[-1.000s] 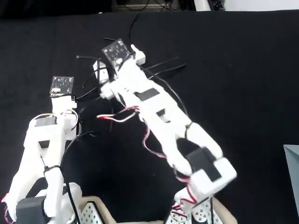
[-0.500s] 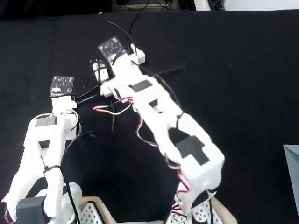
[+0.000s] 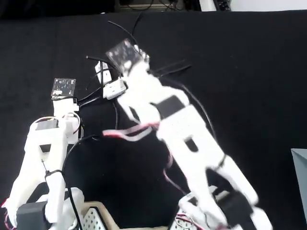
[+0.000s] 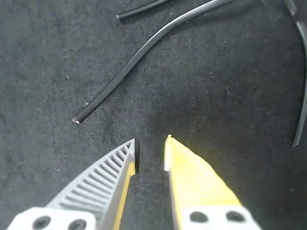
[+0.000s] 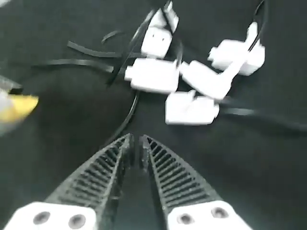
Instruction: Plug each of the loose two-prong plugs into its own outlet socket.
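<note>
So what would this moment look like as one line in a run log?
left gripper: slightly open, empty, above black cloth | right gripper: nearly shut, empty, facing white plugs | none gripped

Five small white plastic plug and socket blocks [image 5: 152, 75], trailing thin black cords [image 5: 125, 117], lie clustered together on the black cloth table [image 3: 240, 72], far, left of centre.

Black cloth [image 3: 249, 72] over the table, grey object [image 3: 300, 168] at its right edge

left gripper [image 4: 150, 154] fingers slightly apart, black cable [image 4: 144, 50] beyond, dark cloth [image 4: 230, 96]
</note>
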